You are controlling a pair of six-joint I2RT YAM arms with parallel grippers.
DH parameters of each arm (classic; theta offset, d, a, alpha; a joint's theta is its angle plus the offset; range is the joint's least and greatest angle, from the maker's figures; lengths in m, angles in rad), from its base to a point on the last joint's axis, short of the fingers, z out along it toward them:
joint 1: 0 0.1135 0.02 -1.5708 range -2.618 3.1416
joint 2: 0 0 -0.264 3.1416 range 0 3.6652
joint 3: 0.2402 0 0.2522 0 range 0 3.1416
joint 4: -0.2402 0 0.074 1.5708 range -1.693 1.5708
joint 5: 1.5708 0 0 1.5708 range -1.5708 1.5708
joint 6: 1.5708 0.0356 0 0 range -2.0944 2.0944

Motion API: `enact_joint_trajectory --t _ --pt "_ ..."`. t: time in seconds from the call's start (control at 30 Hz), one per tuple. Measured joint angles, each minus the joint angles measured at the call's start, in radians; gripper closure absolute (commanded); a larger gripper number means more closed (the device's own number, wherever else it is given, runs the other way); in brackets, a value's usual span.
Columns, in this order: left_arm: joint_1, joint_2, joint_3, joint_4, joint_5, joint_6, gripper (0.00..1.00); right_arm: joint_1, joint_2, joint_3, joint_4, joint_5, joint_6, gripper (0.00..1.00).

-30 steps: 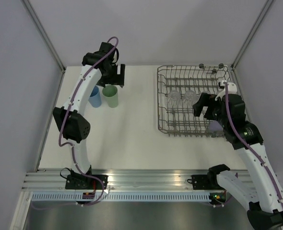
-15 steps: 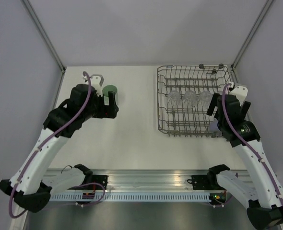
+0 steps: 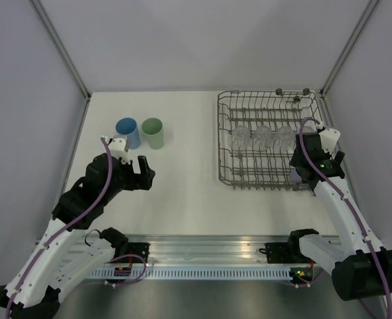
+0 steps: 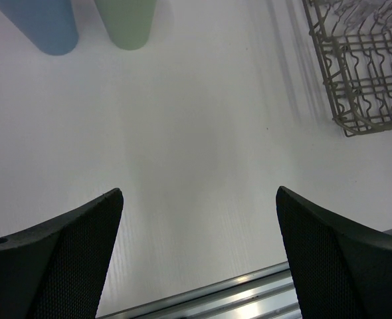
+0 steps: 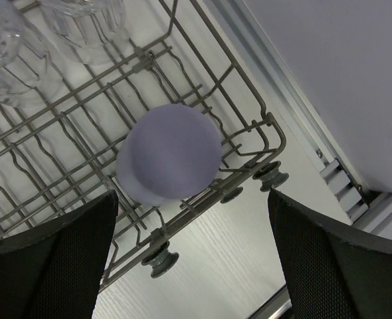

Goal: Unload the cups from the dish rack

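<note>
- Cups unloaded so far: blue cup [image 3: 127, 131] and green cup [image 3: 153, 131] stand on the bench [image 3: 183, 179] at ten o'clock.
- Remaining in the dish rack [image 3: 220, 139] at two o'clock: lilac cup [image 5: 169, 154] in its five o'clock corner, and at least three clear glasses [image 3: 261, 137].
- Left claw [image 4: 199, 191] is spread and empty; right claw [image 5: 193, 196] is spread above the lilac cup.

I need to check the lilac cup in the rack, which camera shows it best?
The right wrist view: the lilac cup sits centred, closed end up, in a corner of the dish rack. The top external view shows only a lilac sliver beside the right arm. The left wrist view misses it.
</note>
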Motion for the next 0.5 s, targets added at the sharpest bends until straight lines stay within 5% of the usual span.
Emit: enact_joint_trajectory --t 0.5 --pt "0.000 0.027 -0.039 0.039 0.091 0.001 0.00 -0.256 0.021 -0.035 0.122 -0.317 0.004 0.05"
